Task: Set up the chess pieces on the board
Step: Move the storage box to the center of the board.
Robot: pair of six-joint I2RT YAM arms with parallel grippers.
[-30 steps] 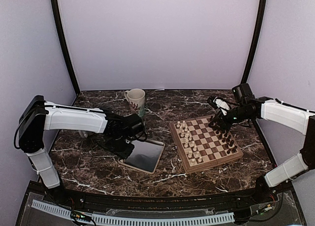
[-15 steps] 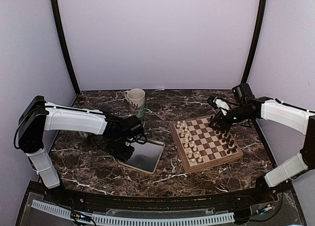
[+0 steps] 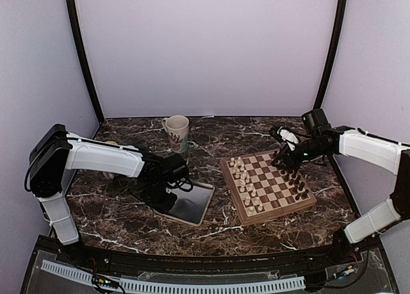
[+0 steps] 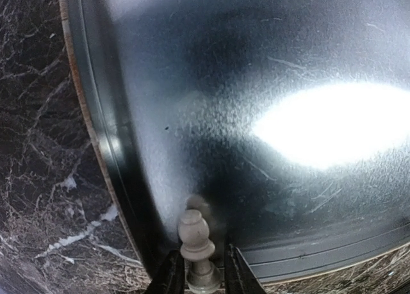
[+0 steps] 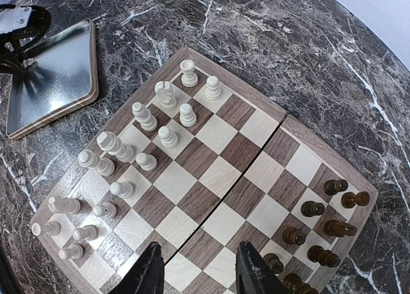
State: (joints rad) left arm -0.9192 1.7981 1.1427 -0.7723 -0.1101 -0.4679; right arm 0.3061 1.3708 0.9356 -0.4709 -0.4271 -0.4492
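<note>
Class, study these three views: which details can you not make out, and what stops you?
Left wrist view: base of the cream pawn, cut by the bottom edge; whether the left gripper grips it.
Right wrist view: nearest dark pieces, cut by the bottom edge.
Top view: piece types on the board, too small.

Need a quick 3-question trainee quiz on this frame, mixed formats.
1. True or false: the right gripper, above the checkered wooden chessboard, holds a dark brown piece.
2. The cream-white pawn between the left gripper's fingers is over: A marble table; B rectangular silver metal tray; C cream mug.
3. In the top view, the cream-white chess pieces line the board's ___ side.
Key: 1 false; 2 B; 3 left.
</note>
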